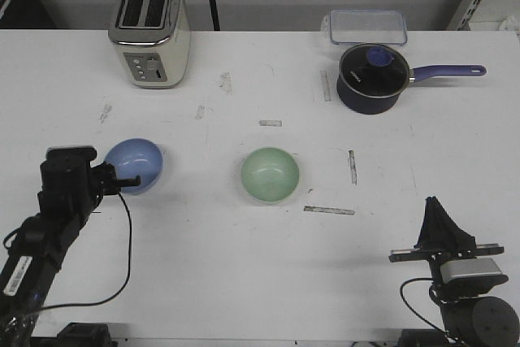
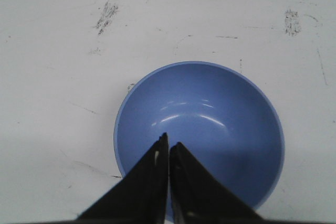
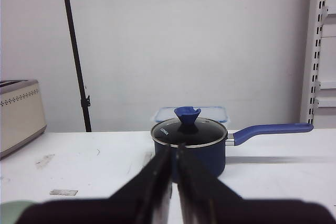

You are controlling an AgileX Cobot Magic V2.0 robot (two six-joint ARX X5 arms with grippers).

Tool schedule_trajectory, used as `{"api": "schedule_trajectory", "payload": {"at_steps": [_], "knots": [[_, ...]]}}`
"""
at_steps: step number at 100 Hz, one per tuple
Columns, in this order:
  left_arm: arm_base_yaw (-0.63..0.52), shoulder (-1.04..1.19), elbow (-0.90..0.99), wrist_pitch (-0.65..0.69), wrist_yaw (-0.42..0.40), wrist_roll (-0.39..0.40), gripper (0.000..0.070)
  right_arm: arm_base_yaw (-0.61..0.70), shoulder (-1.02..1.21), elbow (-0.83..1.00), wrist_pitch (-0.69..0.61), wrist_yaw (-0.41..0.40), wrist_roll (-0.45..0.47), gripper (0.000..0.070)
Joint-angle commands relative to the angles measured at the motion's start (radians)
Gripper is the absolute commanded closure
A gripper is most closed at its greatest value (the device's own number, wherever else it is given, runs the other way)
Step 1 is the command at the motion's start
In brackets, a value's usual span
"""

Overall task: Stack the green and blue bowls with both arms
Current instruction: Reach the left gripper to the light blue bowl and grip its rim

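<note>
1. Front view: On the white counter (image 1: pixel 244 282), the left gripper (image 1: pixel 123 180) hangs at the near rim of the blue bowl (image 1: pixel 135 164), while the green bowl (image 1: pixel 270 175) sits well apart toward the middle. The right gripper (image 1: pixel 435 210) waits near the front right corner, far from both bowls. A toaster (image 1: pixel 150 30), a navy saucepan (image 1: pixel 373 77) and a clear lidded container (image 1: pixel 367 26) line the far side. Judged from here, the step is a rim pinch on the blue bowl.

2. Left wrist view: The left gripper (image 2: pixel 169 148) has its jaws pressed almost together, tips over the blue bowl's (image 2: pixel 210 124) near inner wall, holding nothing that can be seen. To do this well, it would likely need to spread, straddle the rim with one finger inside and one outside, then close firmly, since the smooth wall could slip.

3. Right wrist view: The right gripper (image 3: pixel 173 156) is likewise drawn narrow and empty, aimed at the saucepan (image 3: pixel 190 142); a sliver of the green bowl (image 3: pixel 13 211) shows at the corner, off to its side.
</note>
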Motion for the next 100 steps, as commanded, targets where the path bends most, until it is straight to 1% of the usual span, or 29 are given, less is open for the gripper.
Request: {"api": "schedule_trajectory", "payload": {"at_steps": [1,9,14,30,35,42,44,46,55,59,69,76,92,100], "knots": [[0.011,0.056,0.082,-0.047,0.003,-0.12,0.0698,0.001,-0.002,-0.003,0.008,0.0,0.01,0.0693],[0.027,0.119,0.154,-0.105,0.006,-0.188,0.0698,0.001,-0.002,-0.003,0.008,0.0,0.01,0.0693],[0.04,0.155,0.195,-0.157,0.026,-0.212,0.0698,0.001,-0.002,-0.003,0.008,0.0,0.01,0.0693],[0.114,0.264,0.331,-0.344,0.169,-0.212,0.0699,0.001,-0.002,-0.003,0.008,0.0,0.01,0.0693],[0.142,0.292,0.361,-0.378,0.212,-0.212,0.0698,0.001,-0.002,-0.003,0.008,0.0,0.01,0.0693],[0.18,0.321,0.385,-0.394,0.255,-0.212,0.0693,0.001,-0.002,-0.003,0.008,0.0,0.01,0.0693],[0.19,0.328,0.387,-0.395,0.262,-0.212,0.0681,0.001,-0.002,-0.003,0.008,0.0,0.01,0.0693],[0.201,0.335,0.388,-0.396,0.264,-0.213,0.0655,0.001,-0.002,-0.003,0.008,0.0,0.01,0.0693],[0.244,0.358,0.389,-0.414,0.265,-0.212,0.0477,0.001,-0.002,-0.003,0.008,0.0,0.01,0.0693],[0.26,0.369,0.389,-0.422,0.265,-0.212,0.0412,0.001,-0.002,-0.003,0.008,0.0,0.01,0.0693],[0.286,0.396,0.389,-0.437,0.266,-0.212,0.032,0.001,-0.002,-0.003,0.008,0.0,0.01,0.0693],[0.299,0.419,0.389,-0.437,0.266,-0.209,0.0281,0.001,-0.002,-0.003,0.008,0.0,0.01,0.0693],[0.304,0.482,0.389,-0.427,0.269,-0.197,0.0281,0.001,-0.002,-0.003,0.008,0.0,0.01,0.0693],[0.3,0.516,0.389,-0.413,0.3,-0.179,0.0284,0.001,-0.002,-0.003,0.008,0.0,0.01,0.0693]]}}
